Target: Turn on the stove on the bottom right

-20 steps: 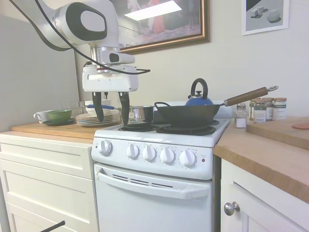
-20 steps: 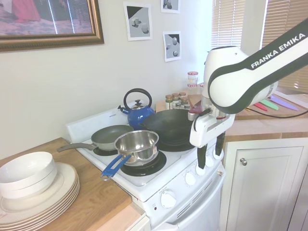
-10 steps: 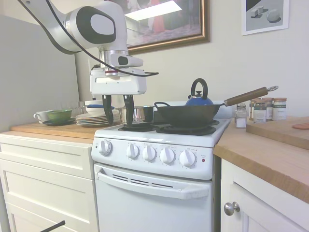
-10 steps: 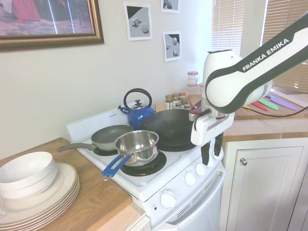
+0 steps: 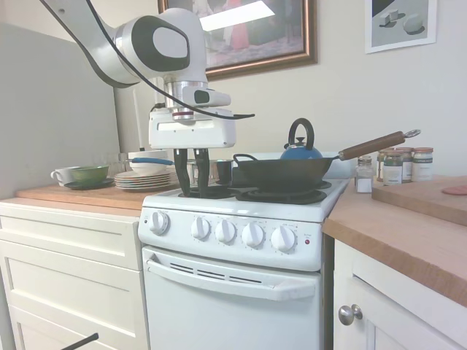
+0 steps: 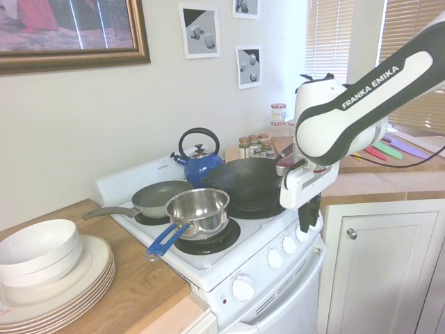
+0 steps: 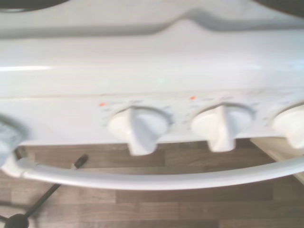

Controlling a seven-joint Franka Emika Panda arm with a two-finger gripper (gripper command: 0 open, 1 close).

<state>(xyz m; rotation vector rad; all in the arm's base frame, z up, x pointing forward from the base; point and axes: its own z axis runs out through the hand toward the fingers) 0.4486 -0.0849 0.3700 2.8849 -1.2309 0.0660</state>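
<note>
The stove [image 5: 241, 292] is a white range with black coil burners and a row of round white knobs [image 5: 252, 235] on its front panel, beside a small red light [image 5: 307, 241]. My gripper [image 5: 192, 186] hangs fingers-down in front of the stove's front edge, open and holding nothing. In the second exterior view the gripper [image 6: 306, 224] overlaps the knobs at the panel's right end. How far it is from them I cannot tell. The wrist view shows two knobs [image 7: 138, 128] close up, with the oven-door handle [image 7: 142, 179] below them.
A black wok [image 5: 284, 173] with a long wooden handle, a blue kettle [image 5: 300, 149], a steel saucepan [image 6: 198, 207] and a frying pan [image 6: 160, 197] sit on the burners. Stacked plates [image 6: 55, 278] lie on the left counter. Spice jars [image 5: 401, 164] stand on the right counter.
The arm has moved right along the stove front in the first exterior view, towards the right-end knobs in the second. The fingers look closer together than before.
</note>
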